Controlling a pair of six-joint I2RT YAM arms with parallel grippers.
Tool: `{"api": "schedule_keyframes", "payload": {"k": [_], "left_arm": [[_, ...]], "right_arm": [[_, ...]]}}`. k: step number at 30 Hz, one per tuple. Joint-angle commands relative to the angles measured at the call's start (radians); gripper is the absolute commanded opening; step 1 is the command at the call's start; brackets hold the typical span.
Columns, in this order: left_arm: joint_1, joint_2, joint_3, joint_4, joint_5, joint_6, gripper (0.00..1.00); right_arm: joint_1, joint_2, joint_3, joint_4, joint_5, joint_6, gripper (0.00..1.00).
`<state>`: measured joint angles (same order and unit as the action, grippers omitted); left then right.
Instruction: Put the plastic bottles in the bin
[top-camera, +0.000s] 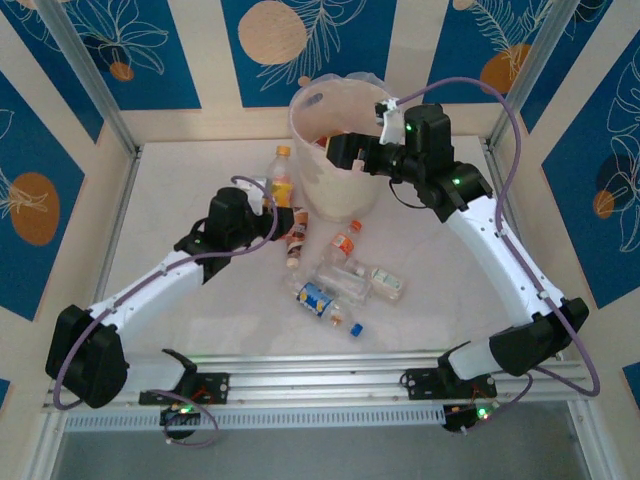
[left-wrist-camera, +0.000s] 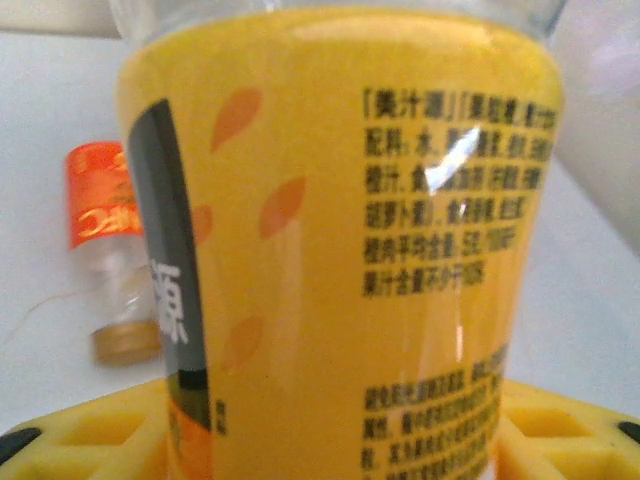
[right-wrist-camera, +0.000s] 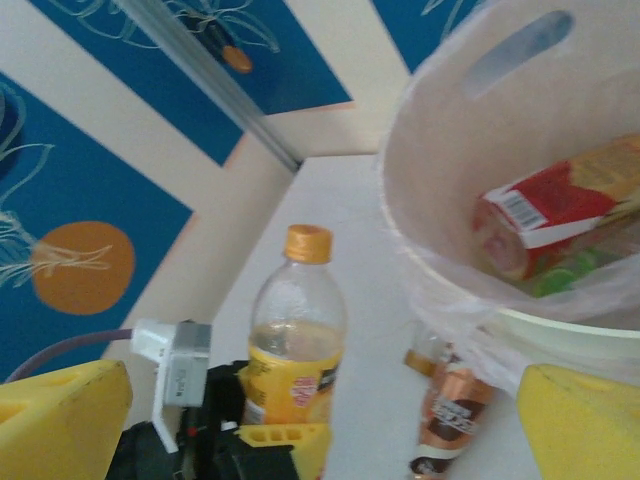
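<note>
Yellow-labelled bottle is clamped in our left gripper beside the bin; our right gripper gapes empty above it; we see binned bottles; several loose bottles wait outside.

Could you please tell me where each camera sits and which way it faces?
Top external: fixed above and behind the bases, looking down on the table, bin and bottles; both arms show.
Left wrist: on the left arm, facing the yellow bottle held close between its yellow fingers.
Right wrist: above the bin's rim, looking leftward and down; its spread fingers frame the lower corners.
Shared: right wrist and top external both see the left gripper holding that bottle beside the bin.
</note>
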<state>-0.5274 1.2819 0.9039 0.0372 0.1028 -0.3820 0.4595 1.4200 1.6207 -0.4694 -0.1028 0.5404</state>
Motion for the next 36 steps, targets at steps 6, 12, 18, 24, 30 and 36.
{"api": "schedule_keyframes", "payload": {"k": [6,12,18,24,30,36], "left_arm": [[0.007,-0.022,0.021,0.217,0.224,0.004,0.57],[0.006,-0.019,0.036,0.262,0.295,-0.012,0.57],[0.003,-0.024,0.049,0.303,0.358,-0.031,0.58],[-0.002,-0.022,0.064,0.299,0.370,-0.028,0.59],[-0.012,-0.026,0.066,0.310,0.390,-0.027,0.58],[-0.017,-0.028,0.069,0.305,0.374,-0.029,0.60]], "right_arm": [[0.006,0.084,0.013,0.058,-0.210,0.068,0.99],[0.040,0.132,0.041,0.066,-0.241,0.052,0.99],[0.065,0.183,0.068,0.068,-0.262,0.052,0.97],[0.090,0.221,0.097,0.071,-0.269,0.045,0.93],[0.100,0.246,0.107,0.075,-0.268,0.051,0.89],[0.108,0.263,0.111,0.083,-0.281,0.057,0.80]]}}
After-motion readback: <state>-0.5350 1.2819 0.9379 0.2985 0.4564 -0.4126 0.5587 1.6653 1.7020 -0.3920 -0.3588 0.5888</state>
